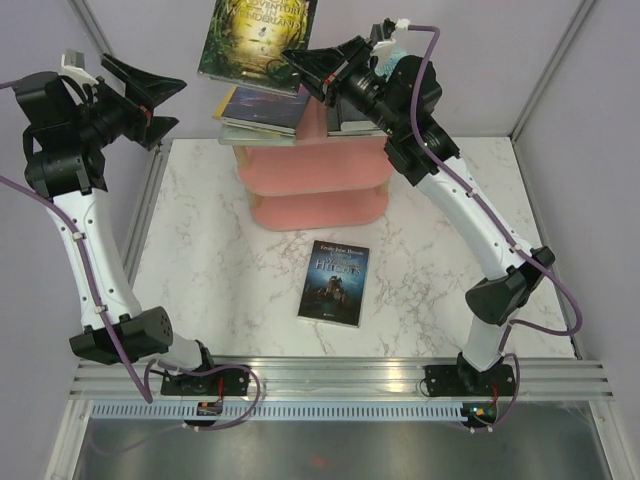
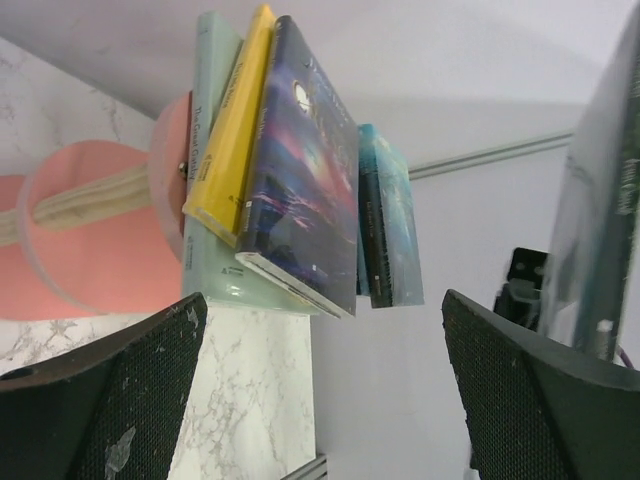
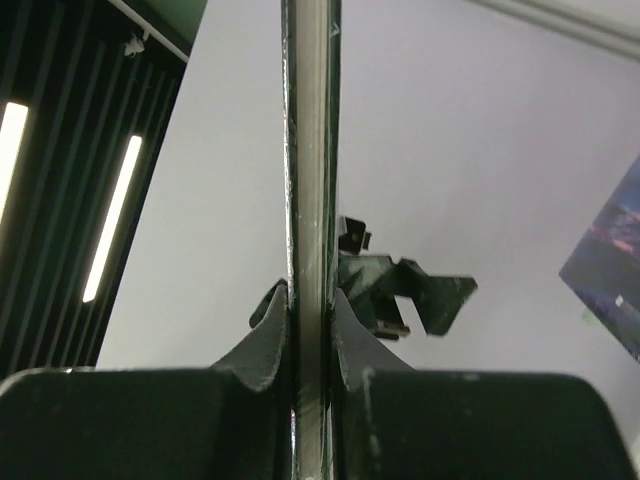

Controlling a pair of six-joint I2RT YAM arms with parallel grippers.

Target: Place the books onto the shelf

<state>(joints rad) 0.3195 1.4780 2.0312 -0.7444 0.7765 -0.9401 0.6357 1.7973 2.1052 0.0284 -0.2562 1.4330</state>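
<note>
Dark blue book lies flat on the marble table, nearest my bases, nothing touching it. Behind it is the pink shelf, with a stack of books on the top board overhanging its left end. My left gripper is beside the stack, fingers wide apart, empty. My right gripper is above the shelf, pinched on one edge of the green-gold book. Risk: the edge grip lets it pivot or slip, and an off-centre landing could tip the stack.
</note>
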